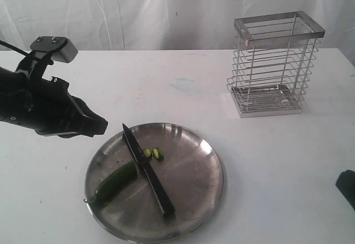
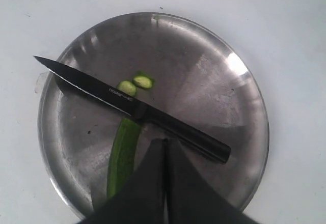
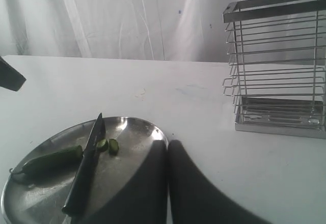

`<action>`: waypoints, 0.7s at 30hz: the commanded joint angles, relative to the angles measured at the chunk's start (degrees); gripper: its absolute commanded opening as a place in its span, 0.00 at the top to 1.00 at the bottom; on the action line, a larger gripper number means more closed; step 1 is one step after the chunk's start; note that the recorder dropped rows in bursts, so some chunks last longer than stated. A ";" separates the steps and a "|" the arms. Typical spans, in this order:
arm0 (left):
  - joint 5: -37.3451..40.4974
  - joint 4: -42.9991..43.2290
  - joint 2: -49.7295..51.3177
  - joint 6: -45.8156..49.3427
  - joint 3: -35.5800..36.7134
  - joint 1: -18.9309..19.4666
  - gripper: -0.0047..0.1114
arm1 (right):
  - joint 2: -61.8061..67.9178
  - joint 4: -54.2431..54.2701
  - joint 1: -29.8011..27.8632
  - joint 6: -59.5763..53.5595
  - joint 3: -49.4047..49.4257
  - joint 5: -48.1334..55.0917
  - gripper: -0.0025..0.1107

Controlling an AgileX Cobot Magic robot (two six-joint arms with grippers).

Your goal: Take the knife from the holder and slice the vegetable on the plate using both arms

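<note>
The black knife (image 1: 147, 169) lies loose across the steel plate (image 1: 188, 166), tip toward the back left, its blade resting over the cut end of the green vegetable (image 1: 116, 182). Two small cut slices (image 1: 153, 153) lie beside the blade. My left gripper (image 1: 102, 126) hovers shut and empty just past the plate's back-left rim. In the left wrist view its fingertips (image 2: 159, 143) meet above the knife (image 2: 137, 109) handle and the vegetable (image 2: 124, 155). My right gripper (image 3: 168, 143) is shut with nothing in it, well to the right of the plate (image 3: 132, 132). The wire holder (image 1: 274, 64) stands with no knife in it.
The holder (image 3: 277, 63) stands at the back right of the white table, well apart from the plate. A white curtain hangs behind. A black part of the right arm (image 1: 346, 187) shows at the exterior view's right edge.
</note>
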 commanded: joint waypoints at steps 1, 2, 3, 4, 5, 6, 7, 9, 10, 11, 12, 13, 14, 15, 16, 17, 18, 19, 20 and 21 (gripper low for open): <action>0.47 -0.60 -0.56 0.22 0.13 0.24 0.96 | -0.94 -0.38 -0.30 -0.57 0.76 -0.53 0.98; 0.47 -0.60 -0.56 0.22 0.13 0.24 0.96 | -0.94 -0.38 -0.30 -0.57 0.76 -0.53 0.98; 0.47 -0.60 -0.56 0.22 0.13 0.24 0.96 | -0.94 -0.29 -0.30 -0.42 0.91 -0.96 0.98; 0.47 -0.60 -0.56 0.22 0.13 0.24 0.96 | -0.82 -0.29 -0.30 0.47 1.40 -1.38 0.98; 0.36 -0.60 -0.56 0.22 0.13 0.24 0.96 | -0.82 -0.50 -0.30 1.46 1.73 -1.72 0.98; 0.36 -0.60 -0.56 0.22 0.13 0.24 0.96 | -0.95 -1.94 -0.30 3.15 2.07 -1.87 0.98; 0.26 -0.60 -0.56 0.22 0.13 0.24 0.96 | -1.22 -4.51 -0.30 5.36 2.39 -2.00 0.98; 0.26 -0.60 -0.56 0.22 0.13 0.24 0.96 | -1.60 -8.61 -0.30 9.13 2.39 -2.16 0.98; 0.26 -0.60 -0.56 0.22 0.13 0.24 0.96 | -1.60 -9.20 -0.30 9.63 2.39 -2.16 0.98; 0.26 -0.60 -0.56 0.22 0.13 0.24 0.96 | -1.60 -9.16 -0.30 9.92 2.39 -1.89 0.98; 0.26 -0.60 -0.56 0.22 0.13 0.24 0.96 | -1.60 -9.16 -0.30 9.92 2.39 -1.14 0.98; 0.26 -0.60 -0.56 0.22 0.13 0.24 0.96 | -1.60 -9.16 -0.30 10.35 2.39 -1.16 0.98; 0.26 -0.60 -0.56 0.22 0.13 0.24 0.96 | -1.60 -9.16 -0.30 10.41 2.39 -1.16 0.98; 0.08 -0.60 -0.56 0.22 0.13 0.24 0.96 | -1.60 -9.16 -0.30 10.41 2.39 -1.16 0.98; -0.01 -0.60 -0.56 0.22 0.13 0.24 0.96 | -1.60 -9.16 -0.30 10.41 2.39 -1.16 0.98; -0.34 -0.60 -0.56 0.22 0.13 0.24 0.96 | -1.60 -9.16 -0.30 10.40 2.39 -1.16 0.98; -0.63 -0.60 -0.56 0.22 0.13 0.24 0.96 | -1.60 -9.16 -0.30 10.40 2.39 -1.16 0.98; -0.89 -0.60 -0.56 0.22 0.13 0.24 0.96 | -1.60 -9.16 -0.30 10.40 2.39 -1.16 0.98; -1.07 -0.60 -0.56 0.22 0.13 0.24 0.96 | -1.60 -9.16 -0.30 10.40 2.39 -1.16 0.98; -1.34 -0.60 -0.56 0.22 0.13 0.24 0.96 | -1.60 -9.16 -0.30 10.40 2.39 -1.16 0.98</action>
